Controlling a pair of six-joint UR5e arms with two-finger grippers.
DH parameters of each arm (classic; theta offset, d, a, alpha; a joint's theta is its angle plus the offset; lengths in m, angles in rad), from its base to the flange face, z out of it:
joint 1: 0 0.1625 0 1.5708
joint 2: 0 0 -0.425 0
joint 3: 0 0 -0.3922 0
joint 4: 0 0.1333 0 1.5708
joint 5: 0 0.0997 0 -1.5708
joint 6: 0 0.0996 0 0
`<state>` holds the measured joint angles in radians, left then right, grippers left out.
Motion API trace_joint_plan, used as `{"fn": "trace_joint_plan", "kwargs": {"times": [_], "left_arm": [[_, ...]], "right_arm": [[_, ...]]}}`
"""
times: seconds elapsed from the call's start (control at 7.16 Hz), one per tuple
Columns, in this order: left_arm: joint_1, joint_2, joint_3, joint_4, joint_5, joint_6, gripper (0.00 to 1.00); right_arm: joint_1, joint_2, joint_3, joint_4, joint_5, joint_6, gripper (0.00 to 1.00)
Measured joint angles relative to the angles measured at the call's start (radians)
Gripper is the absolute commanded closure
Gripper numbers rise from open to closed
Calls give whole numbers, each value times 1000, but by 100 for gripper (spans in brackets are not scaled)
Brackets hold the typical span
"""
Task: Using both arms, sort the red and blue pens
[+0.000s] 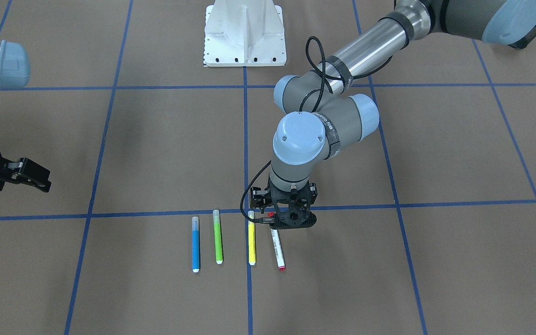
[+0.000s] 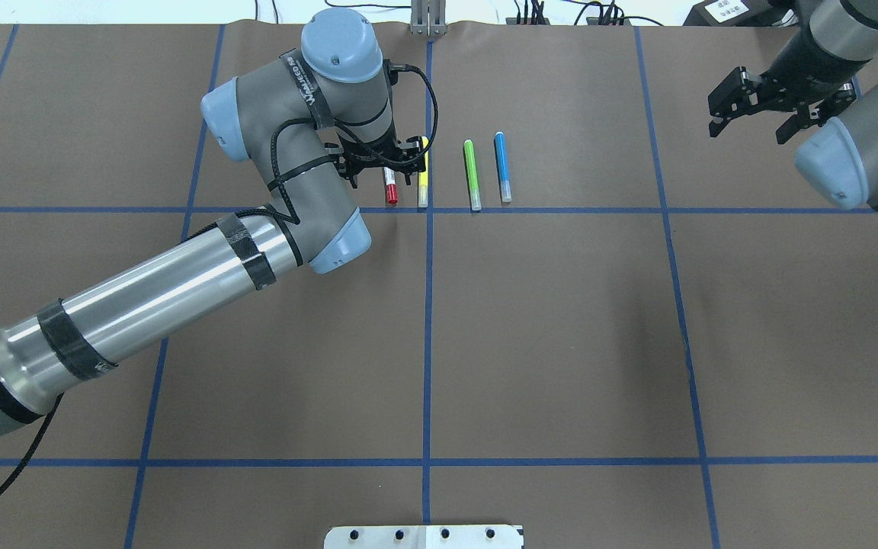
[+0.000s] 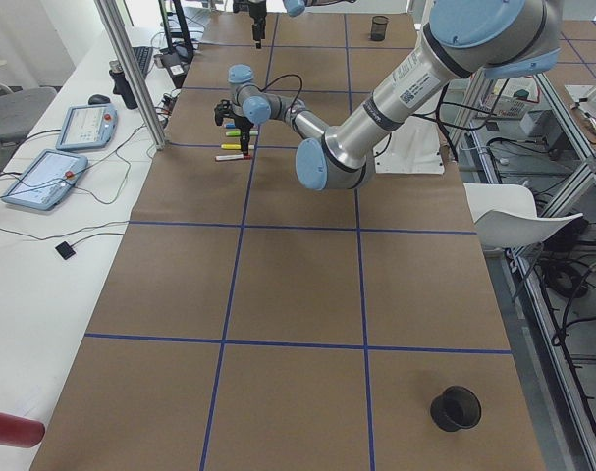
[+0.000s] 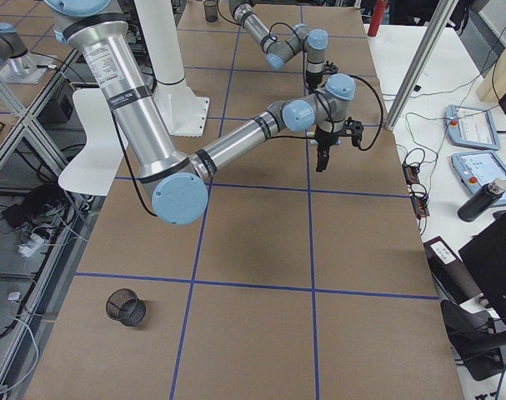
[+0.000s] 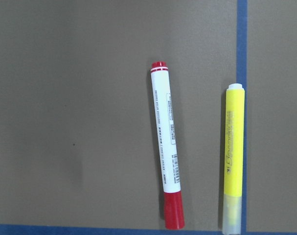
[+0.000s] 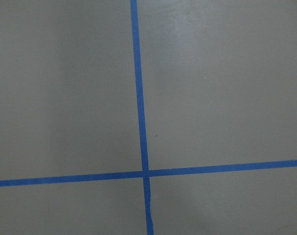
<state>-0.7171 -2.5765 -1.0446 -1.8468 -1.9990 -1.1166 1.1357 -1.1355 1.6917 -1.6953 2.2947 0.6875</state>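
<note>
A table (image 2: 561, 343) covered in brown paper and divided into squares by blue tape lines is seen, with a white base plate (image 1: 244, 37) bolted at its edge. The left arm (image 2: 149, 305) is stretched across it, and white lettering is carried on a black band (image 2: 309, 88) round its wrist joint, though the word cannot be read with certainty. The right arm (image 2: 858, 152) is held back at the far side. The left gripper (image 2: 382, 180) is pointed straight down with its jaws spread, one to each side of the red pen (image 5: 167, 147), which is laid flat on the paper directly beneath it; the pen is not yet touched. The right gripper (image 2: 748, 131) is likewise seen with its jaws apart, closed on nothing, well away from every pen. Just beside the left gripper, on the side toward the right gripper, a yellow marker (image 5: 233, 156) is laid along a tape line; a lime-green marker (image 2: 471, 174) is placed further that way, and the blue pen (image 2: 501, 166) furthest, its pale cap turned toward the robot. On the red pen's white barrel, lines of small print and a barcode are shown, too fine to be read; slanted script is printed along the yellow barrel, also illegible.
</note>
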Motion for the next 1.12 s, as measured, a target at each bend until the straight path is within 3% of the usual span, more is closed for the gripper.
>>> {"fn": "trace_joint_plan", "kwargs": {"times": [0.14, 0.28, 0.84, 1.12], "left_arm": [[3, -4, 21, -21, 15, -5, 33], [3, -9, 36, -32, 23, -7, 36], [4, -42, 101, -64, 28, -7, 38], [4, -65, 153, -94, 39, -8, 46]], "right_arm": [[0, 0, 0, 0, 2, -1, 0], [0, 0, 0, -1, 3, -2, 0], [2, -3, -2, -1, 6, -2, 0], [2, -3, -3, -1, 6, -2, 0]]}}
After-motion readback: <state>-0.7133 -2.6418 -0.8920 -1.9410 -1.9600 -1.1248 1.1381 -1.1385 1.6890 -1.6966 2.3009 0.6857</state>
